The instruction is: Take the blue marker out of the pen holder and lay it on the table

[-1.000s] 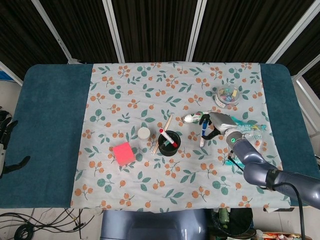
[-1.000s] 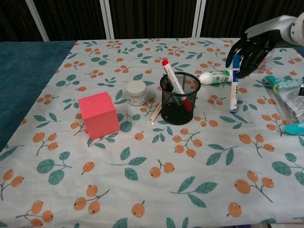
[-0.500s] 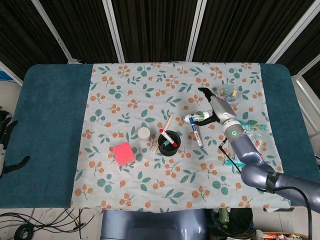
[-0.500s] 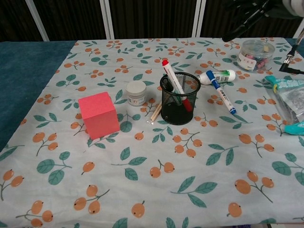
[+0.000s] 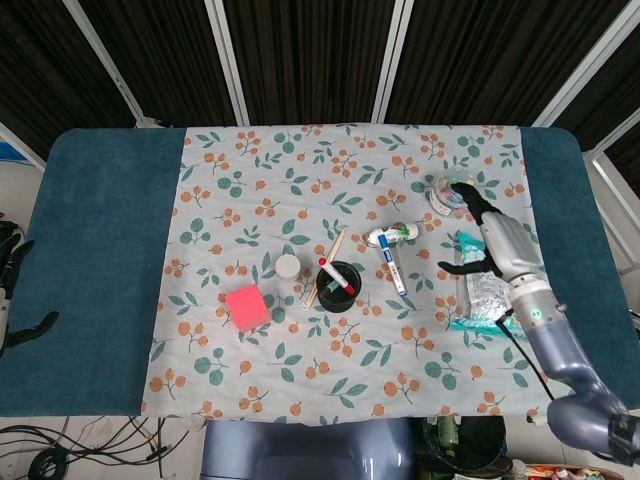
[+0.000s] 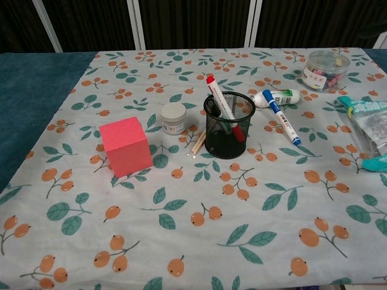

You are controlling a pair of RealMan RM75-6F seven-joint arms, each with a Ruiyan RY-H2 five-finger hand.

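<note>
The blue marker [image 5: 391, 265] [image 6: 280, 116] lies tilted on the floral cloth, just right of the black mesh pen holder [image 5: 339, 286] [image 6: 228, 125] with its far end propped on the white bottle. A red marker [image 5: 335, 275] [image 6: 220, 106] still leans in the holder. My right hand [image 5: 487, 238] hovers well right of the blue marker with its fingers spread and nothing in them; the chest view does not show it. My left hand [image 5: 8, 290] hangs off the table's left edge, fingers apart and holding nothing.
A white glue bottle [image 5: 392, 234] [image 6: 277, 96] lies under the marker's far end. A clear tub of clips [image 5: 455, 190] [image 6: 323, 61], teal packets [image 5: 485, 292] [image 6: 367, 121], a pink cube [image 5: 246, 306] [image 6: 125, 145], a small white jar [image 5: 288, 266] [image 6: 173, 117] and wooden sticks [image 5: 328, 262] [image 6: 198, 142] sit around.
My right hand let go of the blue marker, which dropped onto the cloth with its far end on the white bottle. The hand then drew back to the right, out of the chest view.
</note>
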